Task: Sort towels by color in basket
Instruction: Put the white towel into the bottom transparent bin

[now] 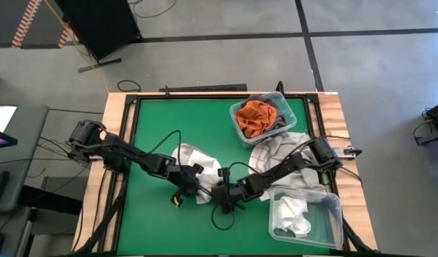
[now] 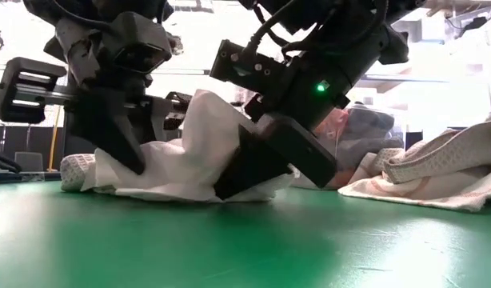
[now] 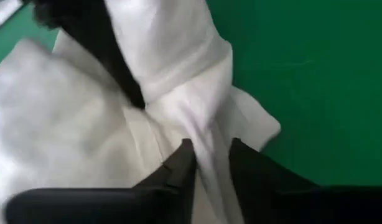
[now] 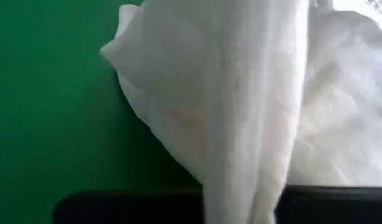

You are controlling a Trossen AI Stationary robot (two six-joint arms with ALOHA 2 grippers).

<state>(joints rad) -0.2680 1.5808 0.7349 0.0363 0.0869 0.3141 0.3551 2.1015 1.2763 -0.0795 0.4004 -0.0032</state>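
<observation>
white towel [image 1: 192, 163] on mat, well left of white-towel bin [image 1: 326, 214] | right gripper [image 1: 226, 200] pinching its edge | left gripper [image 1: 185, 187] loosely straddling a fold | risk: both pulling, towel stretches or slips free

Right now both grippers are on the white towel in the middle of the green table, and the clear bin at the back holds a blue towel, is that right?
Not quite: the towel in the back bin is rust orange, not blue, as the high view shows. The rest holds: the left gripper and right gripper are both on the white towel on the green table.
</observation>
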